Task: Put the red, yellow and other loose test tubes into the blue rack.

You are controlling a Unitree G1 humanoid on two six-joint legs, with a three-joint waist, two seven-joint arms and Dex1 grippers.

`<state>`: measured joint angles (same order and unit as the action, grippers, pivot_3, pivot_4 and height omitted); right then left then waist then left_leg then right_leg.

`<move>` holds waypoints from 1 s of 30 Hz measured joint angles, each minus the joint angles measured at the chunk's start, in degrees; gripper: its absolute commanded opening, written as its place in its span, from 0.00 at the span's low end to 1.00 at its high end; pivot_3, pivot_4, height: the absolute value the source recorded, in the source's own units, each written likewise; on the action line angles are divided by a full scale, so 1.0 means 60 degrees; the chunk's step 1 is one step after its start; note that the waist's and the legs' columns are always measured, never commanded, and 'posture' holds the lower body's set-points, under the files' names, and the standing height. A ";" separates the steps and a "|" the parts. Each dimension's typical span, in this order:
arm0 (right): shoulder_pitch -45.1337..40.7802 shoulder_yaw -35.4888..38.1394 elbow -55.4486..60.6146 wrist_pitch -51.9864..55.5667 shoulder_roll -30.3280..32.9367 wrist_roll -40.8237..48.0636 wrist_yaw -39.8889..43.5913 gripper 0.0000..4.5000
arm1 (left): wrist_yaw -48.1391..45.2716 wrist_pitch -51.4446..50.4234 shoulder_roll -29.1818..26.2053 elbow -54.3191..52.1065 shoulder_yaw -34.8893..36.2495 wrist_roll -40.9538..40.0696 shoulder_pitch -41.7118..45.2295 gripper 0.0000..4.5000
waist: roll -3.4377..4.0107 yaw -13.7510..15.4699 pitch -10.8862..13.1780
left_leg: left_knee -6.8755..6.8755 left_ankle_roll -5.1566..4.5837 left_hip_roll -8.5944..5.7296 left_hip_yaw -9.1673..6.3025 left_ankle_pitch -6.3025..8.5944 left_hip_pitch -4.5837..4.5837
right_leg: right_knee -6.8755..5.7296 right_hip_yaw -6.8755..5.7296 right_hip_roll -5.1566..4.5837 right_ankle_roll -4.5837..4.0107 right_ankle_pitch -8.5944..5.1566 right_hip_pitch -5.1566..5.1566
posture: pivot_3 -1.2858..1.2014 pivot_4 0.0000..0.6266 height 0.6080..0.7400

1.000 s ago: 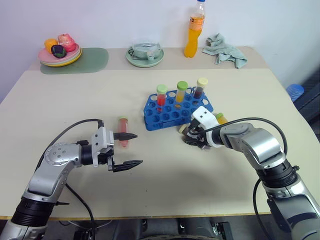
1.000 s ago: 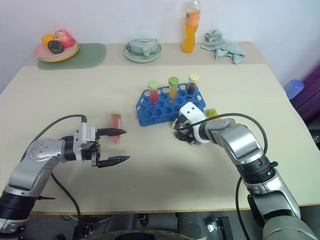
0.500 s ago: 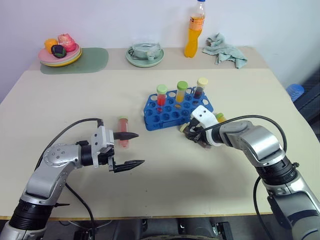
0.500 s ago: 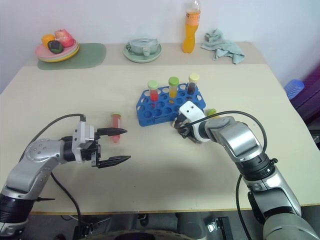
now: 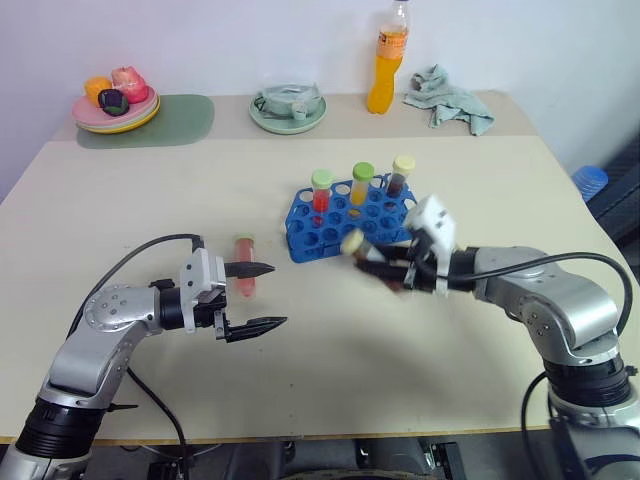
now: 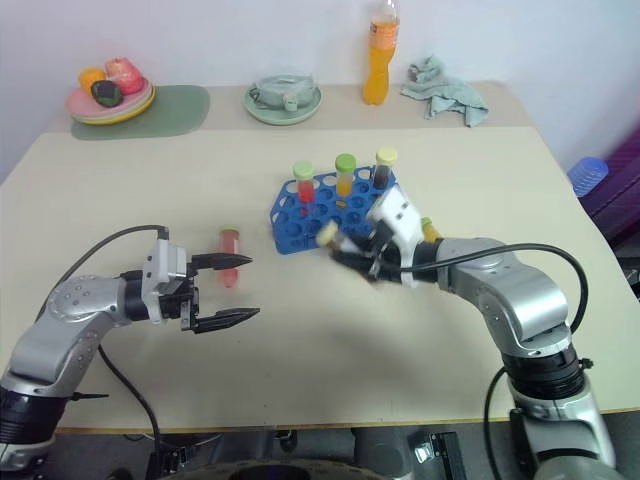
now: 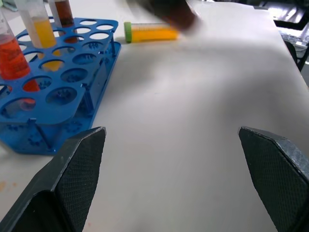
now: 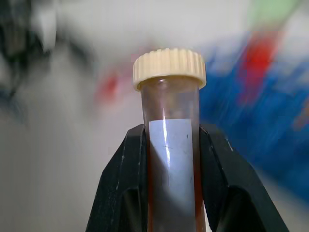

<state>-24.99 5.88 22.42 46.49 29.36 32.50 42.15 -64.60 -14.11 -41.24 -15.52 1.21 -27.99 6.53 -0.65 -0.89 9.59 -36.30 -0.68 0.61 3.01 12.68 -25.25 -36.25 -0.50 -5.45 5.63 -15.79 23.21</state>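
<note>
Because the right gripper (image 8: 169,159) clamps the cream-capped brown tube (image 8: 170,125) nearly level beside the blue rack (image 5: 345,225), it could strike the racked tubes if not uprighted, while the left gripper (image 5: 255,297) hangs spread near the red tube (image 5: 245,265).

Two robot arms with rounded silver-grey metal shells and black joint bands. Each ends in a white block-shaped wrist housing carrying a gripper of two black tapering fingers: the left gripper (image 5: 256,297) and the right gripper (image 5: 385,268). The left gripper's fingers (image 7: 72,179) show a fine cross-hatched texture on their inner faces. A thin black cable loops loosely along each arm.
</note>
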 measured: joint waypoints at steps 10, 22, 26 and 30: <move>-0.0826 0.0779 -0.4783 -0.7113 -0.2595 -0.1937 -0.1455 0.18 | 0.0045 0.0184 0.0329 0.0315 -0.0056 0.0075 0.0520 1.00 | 0.0001 -0.0003 0.0001 | -0.0001 -0.0003 0.0004 0.0023 -0.0005 -0.0004 | -0.0005 -0.0009 0.0061 0.0072 0.0046 0.0006 | 0.52 0.24 1.00; -0.1523 0.1072 -0.9690 -1.2385 -0.3862 -0.2961 -0.2792 0.18 | 0.0632 0.0547 0.0626 0.0387 0.0053 0.0105 0.0074 1.00 | 0.0006 -0.0043 0.0004 | -0.0001 0.0032 0.0024 0.0021 -0.0027 0.0021 | -0.0045 -0.0003 0.0083 0.0074 0.0047 0.0004 | 0.52 0.24 1.00; -0.1780 0.1065 -1.0654 -1.3105 -0.3987 -0.2966 -0.2828 0.18 | 0.0641 0.0569 0.0604 0.0392 0.0082 0.0110 0.0072 1.00 | 0.0006 -0.0048 0.0004 | 0.0001 0.0037 0.0028 0.0023 -0.0030 0.0027 | -0.0051 -0.0001 0.0087 0.0073 0.0047 0.0004 | 0.52 0.24 1.00; -0.2032 0.1093 -1.1361 -1.3719 -0.4020 -0.2959 -0.2820 0.18 | 0.0637 0.0568 0.0518 0.0393 0.0256 0.0106 0.0083 1.00 | 0.0006 -0.0062 0.0004 | 0.0002 0.0044 0.0032 0.0025 -0.0033 0.0041 | -0.0068 0.0003 0.0089 0.0072 0.0046 0.0001 | 0.52 0.24 1.00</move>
<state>-37.19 12.44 -45.75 -35.83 5.25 14.75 25.23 -60.78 -10.71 -38.13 -13.16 2.74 -27.36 7.03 -0.62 -1.27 9.61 -36.29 -0.42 0.80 3.16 12.48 -25.00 -36.66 -0.48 -4.92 6.07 -15.51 23.22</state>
